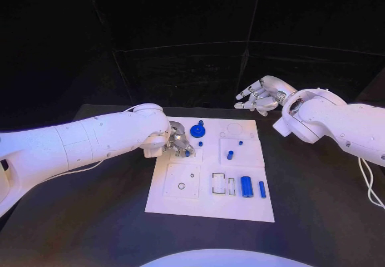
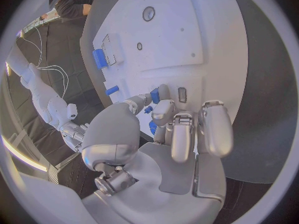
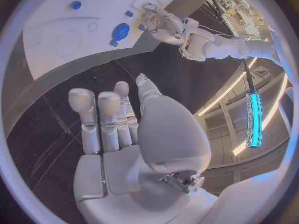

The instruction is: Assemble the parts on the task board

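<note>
So the left silver hand (image 1: 178,142) pinches a small blue plastic peg (image 1: 188,151) at the white task board (image 1: 210,207)'s nine o'clock edge; looks light, stiff, slippery, best gripped mid-shaft. Right hand (image 1: 261,95) hovers empty, fingers partly curled.

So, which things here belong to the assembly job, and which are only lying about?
Job:
- task board
- blue disc
- thick blue cylinder
- thin blue pin
- short blue peg
- left hand, at a small blue part on the board

Not in use:
- right hand, holds nothing, off the board
- cable hanging from an arm
</note>
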Controlling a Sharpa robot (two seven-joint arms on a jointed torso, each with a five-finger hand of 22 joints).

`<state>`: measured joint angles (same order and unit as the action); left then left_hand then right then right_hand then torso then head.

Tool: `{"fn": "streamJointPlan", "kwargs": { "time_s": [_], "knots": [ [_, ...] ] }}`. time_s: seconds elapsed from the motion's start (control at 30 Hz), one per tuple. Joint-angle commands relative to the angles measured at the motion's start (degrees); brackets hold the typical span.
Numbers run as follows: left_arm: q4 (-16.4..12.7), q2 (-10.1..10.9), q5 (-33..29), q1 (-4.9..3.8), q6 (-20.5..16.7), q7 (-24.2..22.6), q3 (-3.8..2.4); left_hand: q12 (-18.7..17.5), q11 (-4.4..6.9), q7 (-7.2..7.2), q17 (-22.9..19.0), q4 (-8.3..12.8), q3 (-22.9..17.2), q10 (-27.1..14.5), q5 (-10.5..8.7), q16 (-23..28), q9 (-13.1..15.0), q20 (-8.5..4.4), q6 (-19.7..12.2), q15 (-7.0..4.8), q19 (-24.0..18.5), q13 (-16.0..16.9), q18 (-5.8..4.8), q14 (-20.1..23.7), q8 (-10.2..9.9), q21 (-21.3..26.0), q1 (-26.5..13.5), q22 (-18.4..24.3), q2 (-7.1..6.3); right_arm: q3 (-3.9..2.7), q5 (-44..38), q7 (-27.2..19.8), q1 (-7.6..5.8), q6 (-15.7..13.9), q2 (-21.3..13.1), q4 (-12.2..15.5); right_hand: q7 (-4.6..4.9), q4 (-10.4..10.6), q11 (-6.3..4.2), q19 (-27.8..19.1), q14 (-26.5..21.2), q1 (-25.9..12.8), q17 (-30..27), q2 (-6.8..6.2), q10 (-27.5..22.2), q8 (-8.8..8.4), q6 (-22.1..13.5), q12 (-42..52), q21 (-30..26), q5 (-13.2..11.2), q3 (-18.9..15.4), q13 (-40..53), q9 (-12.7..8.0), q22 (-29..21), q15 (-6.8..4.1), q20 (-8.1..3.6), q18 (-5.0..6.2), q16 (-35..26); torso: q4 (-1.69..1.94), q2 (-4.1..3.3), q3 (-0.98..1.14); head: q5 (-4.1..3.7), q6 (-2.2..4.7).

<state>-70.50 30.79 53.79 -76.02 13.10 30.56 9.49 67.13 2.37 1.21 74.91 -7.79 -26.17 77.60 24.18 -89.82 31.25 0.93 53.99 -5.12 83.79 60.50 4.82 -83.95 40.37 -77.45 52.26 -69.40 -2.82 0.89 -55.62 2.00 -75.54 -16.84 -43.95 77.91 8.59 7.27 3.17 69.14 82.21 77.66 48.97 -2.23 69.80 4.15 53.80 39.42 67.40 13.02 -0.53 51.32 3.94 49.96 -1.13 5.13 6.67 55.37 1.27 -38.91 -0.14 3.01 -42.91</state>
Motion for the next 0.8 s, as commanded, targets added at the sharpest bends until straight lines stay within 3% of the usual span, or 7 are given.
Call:
{"fn": "streamJointPlan", "kwargs": {
  "time_s": [0.03, 0.1, 0.3, 0.5, 0.63, 0.8],
  "knots": [
    [0.0, -0.1, 0.0, -0.06, 0.6, -0.3, -0.05, 0.3, 0.11, 0.23, 15.1, -0.6, 2.4, 0.3, -0.26, -0.2, -0.1, -0.2, 0.3, -0.5, 0.1, 0.1, -0.73, -6.1, -0.3, -0.2, -0.3, -0.1, -0.07, -0.05, -0.2, -0.5, -0.12, 0.2, 0.1, 0.0, 0.03, 0.1, 0.2, 0.3, 0.3, -0.3, -0.1, 0.05, -0.2, -0.07, -0.5, -0.3, -0.3, 0.5, -0.3, -0.1, 0.0, -0.2, 0.03, -0.01, 1.01, -0.3, 0.02, 0.0, 0.01, -0.08, -0.19],
    [0.0, -0.1, 0.0, -0.06, 0.6, -0.3, -0.05, 0.4, 0.12, 0.16, 15.1, -0.9, 4.1, 0.3, -0.57, -0.2, -0.2, -0.26, 0.4, -0.52, 0.1, 0.2, -0.73, -6.1, -0.5, -0.2, 0.0, -0.2, -0.07, -0.05, -0.2, -0.6, -0.12, 0.1, 0.1, 0.0, 0.03, 0.1, 0.2, 0.3, 0.3, -0.3, -0.1, 0.05, -0.2, -0.07, -0.5, -0.3, -0.3, 0.5, -0.3, -0.1, 0.0, -0.2, 0.03, -0.01, 1.01, -0.3, 0.02, -0.02, 0.02, -0.04, -0.22],
    [0.0, -0.1, 0.0, -0.07, 0.0, -0.5, -0.05, 0.4, 0.17, 0.13, 15.1, -2.2, 8.3, 0.3, -6.13, -0.2, -0.3, -0.3, 0.7, -0.54, 0.1, 0.3, -0.73, -6.1, -0.9, -0.1, 0.8, -0.2, 0.42, -0.05, -0.2, -0.6, -0.12, 0.1, 0.1, 0.0, 0.05, 0.3, 0.21, 0.3, 0.3, -0.5, -0.1, -0.02, -0.2, -0.09, -0.6, -0.3, -0.4, 0.6, -0.5, -0.2, 0.0, -0.3, 0.04, 0.0, 1.02, -0.4, 0.03, -0.01, -0.03, -0.06, -0.25],
    [-0.5, 0.2, 0.0, -0.13, -0.6, -0.6, -0.07, 0.4, 0.17, 0.11, 15.1, -3.3, 11.0, 0.3, -9.06, -0.2, -0.4, -0.31, 0.9, -0.56, 0.1, 0.3, -0.71, -6.1, -1.1, 0.0, 1.8, -0.2, 0.84, -0.05, -0.2, -0.6, -0.12, 0.0, 0.1, 0.0, 0.06, 0.4, 0.22, 0.3, 0.3, -0.6, -0.2, -0.04, -0.2, -0.1, -0.6, -0.3, -0.5, 0.6, -0.6, -0.2, 0.0, -0.3, 0.05, 0.0, 1.02, -0.5, 0.05, -0.05, -0.04, -0.16, -0.05],
    [-1.2, 1.0, 0.0, -0.38, -0.7, -0.6, -0.12, 0.5, 0.19, 0.08, 15.1, -4.0, 13.3, 0.4, -12.61, -0.2, -0.4, -0.32, 1.0, -0.59, 0.2, 0.4, -0.74, -6.1, -1.2, -0.1, 3.0, -0.4, 1.01, -0.05, -0.2, -0.6, -0.12, -0.1, 0.1, -0.1, 0.08, 0.5, 0.25, 0.3, 0.4, -0.7, -0.2, -0.06, -0.2, -0.14, -0.7, -0.3, -0.6, 0.7, -0.7, -0.2, 0.0, -0.4, 0.06, 0.01, 1.03, -0.6, 0.0, 0.02, -0.02, -0.14, -0.03],
    [-2.0, 1.9, 0.0, -0.93, -0.6, -0.4, -0.21, 0.6, 0.21, 0.05, 15.1, -4.1, 13.8, 0.4, -13.09, -0.2, -0.4, -0.34, 1.0, -0.59, 0.2, 0.5, -0.77, -6.1, -1.2, -0.2, 3.5, -0.6, 1.02, -0.05, -0.2, -0.6, -0.12, -0.1, 0.0, -0.1, 0.09, 0.6, 0.25, 0.3, 0.4, -0.8, -0.2, -0.08, -0.3, -0.15, -0.8, -0.3, -0.6, 0.6, -0.8, -0.2, 0.0, -0.4, 0.06, 0.01, 1.03, -0.6, 0.0, 0.04, -0.02, -0.15, 0.05]
  ]
}}
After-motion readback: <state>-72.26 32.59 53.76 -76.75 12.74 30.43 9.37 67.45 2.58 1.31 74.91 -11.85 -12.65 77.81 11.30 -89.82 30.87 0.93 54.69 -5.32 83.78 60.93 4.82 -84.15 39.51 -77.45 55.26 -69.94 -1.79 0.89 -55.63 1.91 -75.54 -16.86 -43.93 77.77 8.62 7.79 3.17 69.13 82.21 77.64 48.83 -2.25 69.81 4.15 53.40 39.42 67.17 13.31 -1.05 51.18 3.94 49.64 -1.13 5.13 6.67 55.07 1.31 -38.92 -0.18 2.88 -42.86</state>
